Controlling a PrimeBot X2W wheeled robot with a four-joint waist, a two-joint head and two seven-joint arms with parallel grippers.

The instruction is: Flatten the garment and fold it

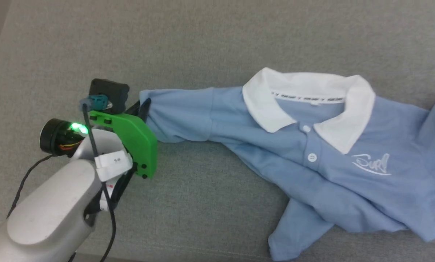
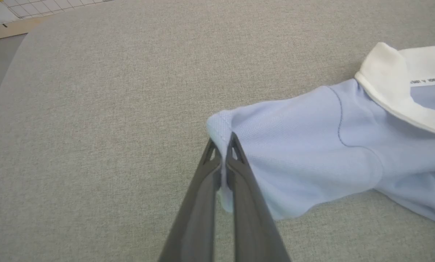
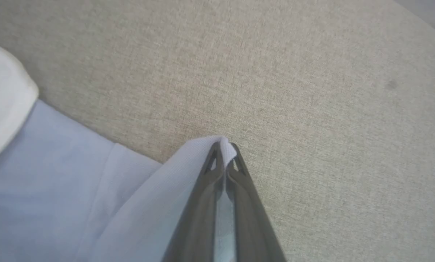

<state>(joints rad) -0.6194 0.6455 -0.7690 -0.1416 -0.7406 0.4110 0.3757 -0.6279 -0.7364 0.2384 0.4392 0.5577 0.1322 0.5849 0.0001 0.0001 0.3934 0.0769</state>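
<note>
The garment (image 1: 312, 160), a light blue polo shirt with a white collar (image 1: 308, 94) and a white chest logo, lies rumpled across the grey cloth surface at the right. My left gripper (image 1: 144, 105) is shut on the hem of the sleeve stretched out to the left; the left wrist view shows that sleeve (image 2: 294, 153) pinched between the two dark fingers of the left gripper (image 2: 223, 142). In the right wrist view my right gripper (image 3: 224, 147) is shut on a corner of the garment (image 3: 50, 189), with pale blue cloth peeking past the fingertips.
The grey fabric surface (image 1: 210, 40) extends all around the shirt. Its far left corner, with a strip of floor and a gridded mat (image 2: 17, 7) beyond it, appears in the left wrist view. A black cable (image 1: 104, 203) runs along my left forearm.
</note>
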